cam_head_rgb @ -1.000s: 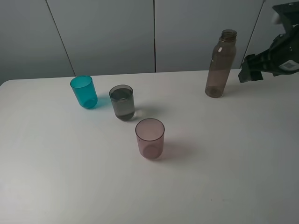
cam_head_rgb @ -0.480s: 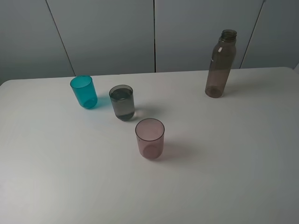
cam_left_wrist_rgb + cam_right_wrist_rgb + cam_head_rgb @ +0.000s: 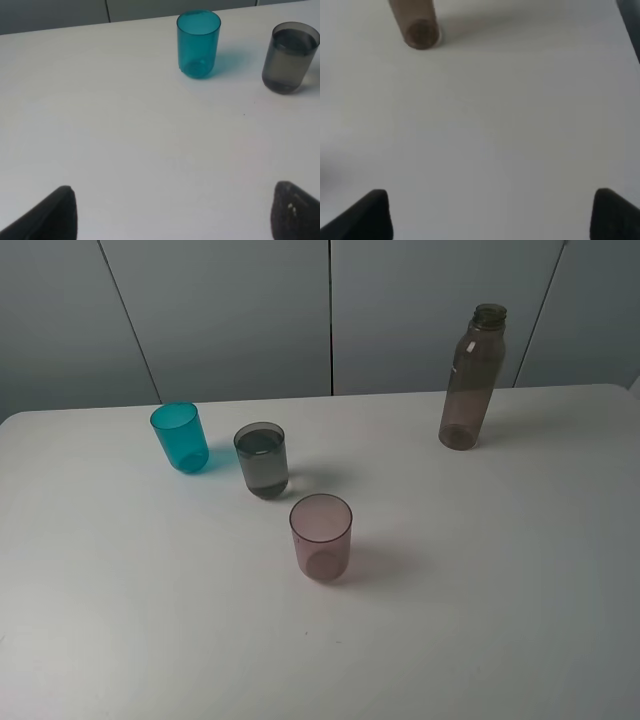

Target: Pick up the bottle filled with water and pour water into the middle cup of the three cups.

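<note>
As neither arm is seen over table (image 3: 520, 640), bottle (image 3: 472, 380) stands upright, ungrasped, near far right corner. Middle cup (image 3: 262, 460) holds water, between teal cup (image 3: 180, 437) and pink cup (image 3: 321, 536). Left gripper (image 3: 170, 215), right gripper (image 3: 490, 215): spread apart, nothing held; pour judged done.

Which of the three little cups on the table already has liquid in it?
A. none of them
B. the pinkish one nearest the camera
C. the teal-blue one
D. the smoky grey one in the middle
D. The middle cup shows a clear liquid line just below its rim in the overhead view, while the teal-blue cup and the pinkish cup look empty.
</note>
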{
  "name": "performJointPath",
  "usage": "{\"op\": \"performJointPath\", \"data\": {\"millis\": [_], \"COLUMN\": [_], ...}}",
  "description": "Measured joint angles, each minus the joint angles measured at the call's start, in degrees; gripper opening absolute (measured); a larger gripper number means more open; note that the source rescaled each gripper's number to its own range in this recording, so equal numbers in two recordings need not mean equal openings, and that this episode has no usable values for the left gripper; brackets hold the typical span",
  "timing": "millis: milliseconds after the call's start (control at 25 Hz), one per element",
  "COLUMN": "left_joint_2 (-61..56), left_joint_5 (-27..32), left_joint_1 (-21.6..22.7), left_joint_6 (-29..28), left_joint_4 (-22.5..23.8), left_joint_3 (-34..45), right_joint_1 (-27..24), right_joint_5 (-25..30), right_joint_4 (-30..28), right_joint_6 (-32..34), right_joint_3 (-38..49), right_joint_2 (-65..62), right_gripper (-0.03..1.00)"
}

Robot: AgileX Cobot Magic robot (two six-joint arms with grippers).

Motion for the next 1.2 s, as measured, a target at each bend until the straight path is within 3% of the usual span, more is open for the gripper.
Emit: {"op": "performJointPath", "data": {"millis": [520,1200], "left_joint_2": [0.0,0.0], "left_joint_5": [0.0,0.0], "left_joint_1": [0.0,0.0], "left_joint_6": [0.0,0.4], "left_joint_4": [0.0,0.0], "left_joint_3": [0.0,0.0], "right_joint_1": [-2.2,0.2], "right_joint_5": [-2.9,-2.6], "right_joint_4": [3.2,5.4], "right_joint_6": [-4.0,-5.1], "right_joint_3": [10.7,12.5], "right_joint_2": [-21.3,-25.6], "right_gripper": [0.54,0.54]}}
